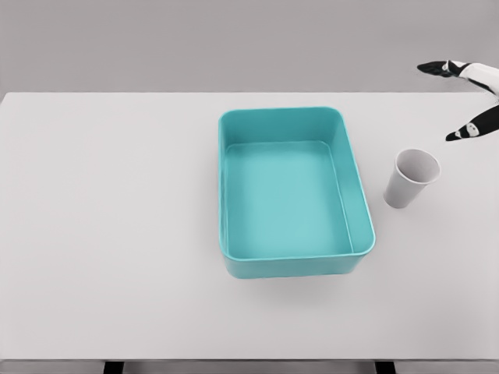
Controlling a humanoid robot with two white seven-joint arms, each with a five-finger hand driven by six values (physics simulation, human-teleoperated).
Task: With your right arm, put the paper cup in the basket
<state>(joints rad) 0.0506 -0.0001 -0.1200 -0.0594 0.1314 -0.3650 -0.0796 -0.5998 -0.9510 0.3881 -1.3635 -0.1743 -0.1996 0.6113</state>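
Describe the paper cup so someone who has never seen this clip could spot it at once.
Start at the teal basket in the middle of the white table. Just right of it, not touching its wall, stands the paper cup, upright with its mouth open. It is the only small white thing on the table, and the right hand hangs with spread fingers beyond it at the picture's right edge.

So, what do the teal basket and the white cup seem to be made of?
The teal rectangular basket looks like moulded plastic: solid smooth walls, rounded corners, an even colour with a soft sheen. Being a render, this stays a guess. The white tapered cup looks like paper: matte, with a thin rim and a plain wall, though thin plastic cannot be ruled out. It stands upright on the white table.
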